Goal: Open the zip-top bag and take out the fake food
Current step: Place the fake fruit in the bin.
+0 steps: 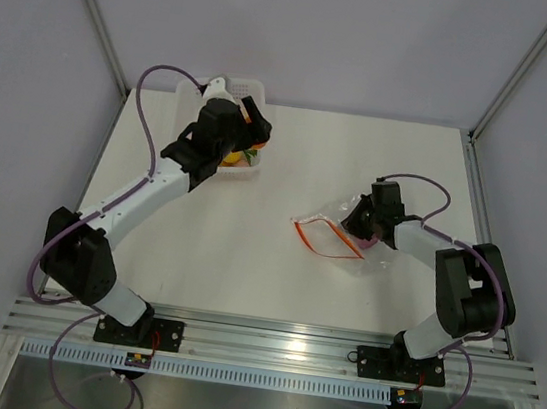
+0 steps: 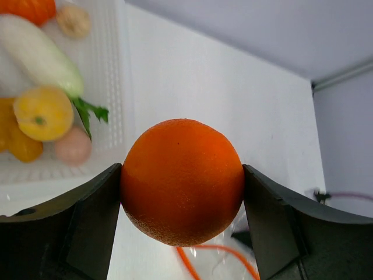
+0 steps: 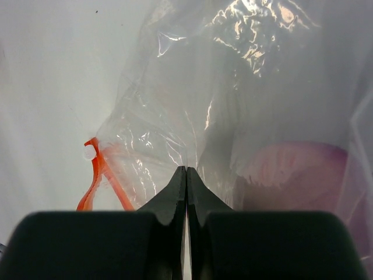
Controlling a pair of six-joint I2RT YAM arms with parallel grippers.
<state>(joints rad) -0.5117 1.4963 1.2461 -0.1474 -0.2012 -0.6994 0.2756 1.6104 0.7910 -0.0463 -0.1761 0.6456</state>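
My left gripper (image 2: 182, 175) is shut on an orange tangerine-like ball (image 2: 182, 181) and holds it up beside the white basket (image 2: 111, 87); in the top view this gripper (image 1: 253, 131) is over the basket's right end. The clear zip-top bag (image 1: 336, 231) lies at mid-right of the table, its red-orange zipper (image 1: 311, 238) spread open toward the left. My right gripper (image 3: 186, 172) is shut, pinching the bag's plastic (image 3: 175, 116). A purple-pink onion-like piece (image 3: 297, 169) is inside the bag, right of the fingers. The zipper (image 3: 96, 175) lies to the left.
The white perforated basket (image 1: 230, 88) stands at the table's back left. It holds a white radish-like piece (image 2: 38, 55), a yellow fruit (image 2: 44, 114), an orange piece (image 2: 26, 9) and a pinkish piece (image 2: 73, 146). Grey walls enclose the table.
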